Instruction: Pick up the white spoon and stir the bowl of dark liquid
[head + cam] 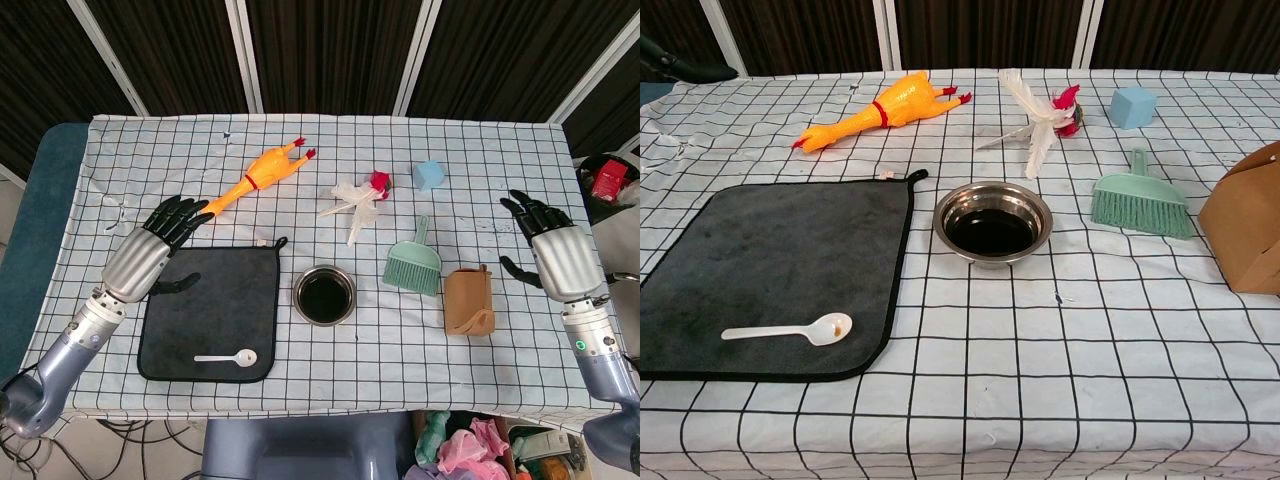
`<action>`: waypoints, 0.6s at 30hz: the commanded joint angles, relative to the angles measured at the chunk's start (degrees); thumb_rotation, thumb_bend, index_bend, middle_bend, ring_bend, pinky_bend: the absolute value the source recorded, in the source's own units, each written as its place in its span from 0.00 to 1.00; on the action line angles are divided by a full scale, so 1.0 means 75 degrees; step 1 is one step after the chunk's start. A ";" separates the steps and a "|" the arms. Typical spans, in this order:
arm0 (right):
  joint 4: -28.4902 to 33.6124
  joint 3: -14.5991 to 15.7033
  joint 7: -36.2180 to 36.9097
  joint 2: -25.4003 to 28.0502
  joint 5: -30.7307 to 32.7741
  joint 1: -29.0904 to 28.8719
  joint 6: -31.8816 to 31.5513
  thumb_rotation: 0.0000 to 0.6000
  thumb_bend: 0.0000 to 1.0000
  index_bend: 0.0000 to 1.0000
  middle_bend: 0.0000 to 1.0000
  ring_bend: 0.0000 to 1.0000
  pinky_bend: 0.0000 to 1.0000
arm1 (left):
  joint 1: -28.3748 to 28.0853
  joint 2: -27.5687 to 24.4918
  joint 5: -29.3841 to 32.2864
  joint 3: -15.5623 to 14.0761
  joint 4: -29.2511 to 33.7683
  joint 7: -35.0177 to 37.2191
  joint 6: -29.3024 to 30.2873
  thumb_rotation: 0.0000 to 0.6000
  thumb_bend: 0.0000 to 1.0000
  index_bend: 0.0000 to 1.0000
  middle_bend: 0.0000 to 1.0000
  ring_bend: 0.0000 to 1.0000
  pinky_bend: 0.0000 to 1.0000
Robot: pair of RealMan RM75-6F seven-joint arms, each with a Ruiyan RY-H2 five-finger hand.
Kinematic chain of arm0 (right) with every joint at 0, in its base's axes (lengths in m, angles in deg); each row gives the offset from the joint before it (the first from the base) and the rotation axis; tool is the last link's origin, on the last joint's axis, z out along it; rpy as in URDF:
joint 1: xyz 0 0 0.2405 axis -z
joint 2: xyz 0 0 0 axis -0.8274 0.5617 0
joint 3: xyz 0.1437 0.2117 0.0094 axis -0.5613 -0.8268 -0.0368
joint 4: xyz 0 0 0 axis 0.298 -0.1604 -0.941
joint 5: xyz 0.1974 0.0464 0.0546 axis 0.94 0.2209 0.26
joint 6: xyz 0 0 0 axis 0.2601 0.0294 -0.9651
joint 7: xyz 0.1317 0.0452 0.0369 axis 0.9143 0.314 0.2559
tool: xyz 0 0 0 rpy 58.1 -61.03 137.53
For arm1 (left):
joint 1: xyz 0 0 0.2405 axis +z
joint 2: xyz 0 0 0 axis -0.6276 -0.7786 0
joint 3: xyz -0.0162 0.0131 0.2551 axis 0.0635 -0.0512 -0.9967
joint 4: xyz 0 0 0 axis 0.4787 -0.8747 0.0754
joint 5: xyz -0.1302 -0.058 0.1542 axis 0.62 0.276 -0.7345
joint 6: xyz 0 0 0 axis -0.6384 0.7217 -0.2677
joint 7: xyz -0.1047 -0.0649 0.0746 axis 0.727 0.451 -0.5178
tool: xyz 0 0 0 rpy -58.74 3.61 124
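Lying on the dark mat near its front edge, the white spoon has its handle pointing toward the robot's left and its scoop toward the bowl; in chest view a brownish spot shows inside the scoop. Nothing touches it. The steel bowl w/ dark liquid sits just beside the mat's right edge, on the checked cloth of the counter.

Left hand hovers at the mat's far-left corner, fingers spread & extended, holding nothing; thumb overlaps the mat edge, well apart from the spoon. Right hand is out near the counter's right edge, fingers apart, empty too. Only the left hand shows in chest view, in part.

Other stuff: orange rubber chicken lies diagonal behind the mat; white feather toy w/ red tip behind the bowl; light-blue cube further right; green hand brush between bowl & brown paper box, bristles toward the front.
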 commanded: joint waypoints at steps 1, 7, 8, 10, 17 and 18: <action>0.0086 -0.0005 -0.0032 0.0042 0.0062 0.0030 -0.0051 1.00 0.17 0.15 0.11 0.19 0.30 | 0.0006 -0.0087 0.0008 -0.0060 0.0084 -0.0062 0.0010 1.00 0.23 0.09 0.04 0.00 0.00; 0.0342 0.0007 -0.0116 0.0223 0.0124 0.0087 -0.0132 1.00 0.17 0.15 0.11 0.19 0.30 | 0.0043 -0.0236 0.0089 -0.0144 0.0254 -0.0167 0.0021 1.00 0.23 0.09 0.04 0.00 0.00; 0.0393 0.0025 -0.0137 0.0252 0.0125 0.0098 -0.0131 1.00 0.17 0.15 0.11 0.19 0.30 | 0.0064 -0.0259 0.0100 -0.0164 0.0298 -0.0182 0.0041 1.00 0.23 0.09 0.04 0.00 0.00; 0.0473 0.0064 -0.0221 0.0314 0.0120 0.0113 -0.0121 1.00 0.17 0.15 0.11 0.19 0.30 | 0.0090 -0.0302 0.0101 -0.0196 0.0372 -0.0236 0.0079 1.00 0.23 0.09 0.04 0.00 0.00; 0.0632 0.0057 -0.0333 0.0369 0.0241 0.0144 -0.0180 1.00 0.17 0.15 0.11 0.19 0.30 | 0.0124 -0.0376 0.0145 -0.0231 0.0455 -0.0415 0.0179 1.00 0.23 0.09 0.04 0.00 0.00; 0.0665 0.0060 -0.0334 0.0376 0.0253 0.0162 -0.0209 1.00 0.17 0.15 0.11 0.19 0.30 | 0.0138 -0.0390 0.0162 -0.0243 0.0467 -0.0427 0.0190 1.00 0.23 0.09 0.04 0.00 0.00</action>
